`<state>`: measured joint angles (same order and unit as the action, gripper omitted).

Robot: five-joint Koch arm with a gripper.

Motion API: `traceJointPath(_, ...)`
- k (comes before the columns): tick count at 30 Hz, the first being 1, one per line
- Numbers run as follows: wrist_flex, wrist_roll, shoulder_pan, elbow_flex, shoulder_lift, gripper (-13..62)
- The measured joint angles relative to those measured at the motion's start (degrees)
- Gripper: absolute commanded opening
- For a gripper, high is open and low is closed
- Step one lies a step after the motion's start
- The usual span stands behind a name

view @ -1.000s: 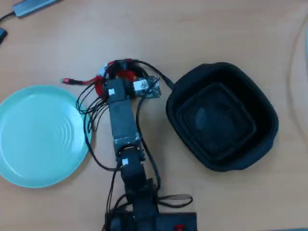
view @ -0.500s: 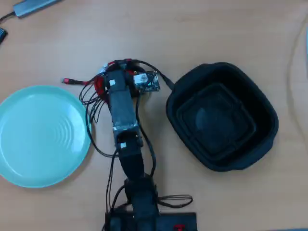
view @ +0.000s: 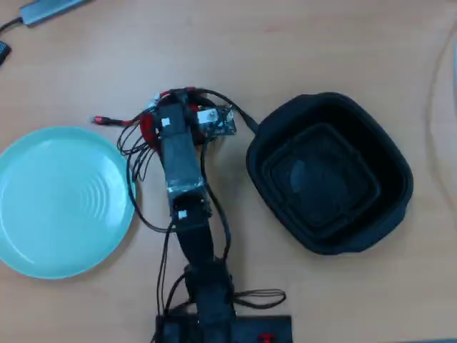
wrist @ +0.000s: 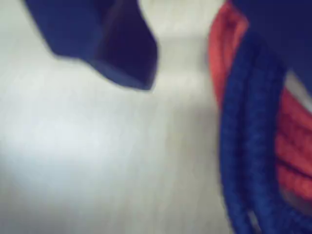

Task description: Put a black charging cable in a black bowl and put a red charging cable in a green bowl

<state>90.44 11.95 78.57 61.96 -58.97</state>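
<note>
Overhead view: the arm reaches from the bottom edge up to the upper middle of the frame, its gripper [view: 175,107] directly over the red charging cable [view: 148,128], whose plug end [view: 100,120] trails left. The green bowl [view: 61,201] lies at the left, empty. The black bowl [view: 328,171] sits at the right, empty. Whether the claw is spread or pinching cannot be told here.

Wrist view: blurred. One dark jaw tip shows at the upper left above pale table [wrist: 97,161]; red cable coils [wrist: 292,146] with a dark cable [wrist: 246,136] across them fill the right edge. The black charging cable cannot be identified with certainty.
</note>
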Motion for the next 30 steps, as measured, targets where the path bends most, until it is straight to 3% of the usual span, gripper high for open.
traceJointPath(3, 0.0, 0.0, 0.0, -0.1, 0.1, 26.2)
traceJointPath(8, -0.1, 0.8, -0.2, -1.2, 0.1, 3.7)
traceJointPath(12, 0.1, 1.1, -0.2, -1.1, 0.1, -5.7)
traceJointPath(24, 0.1, 5.5, -0.5, -1.1, -0.4, -6.7)
traceJointPath(30, 1.6, 5.8, -1.0, -0.7, -8.5, -6.6)
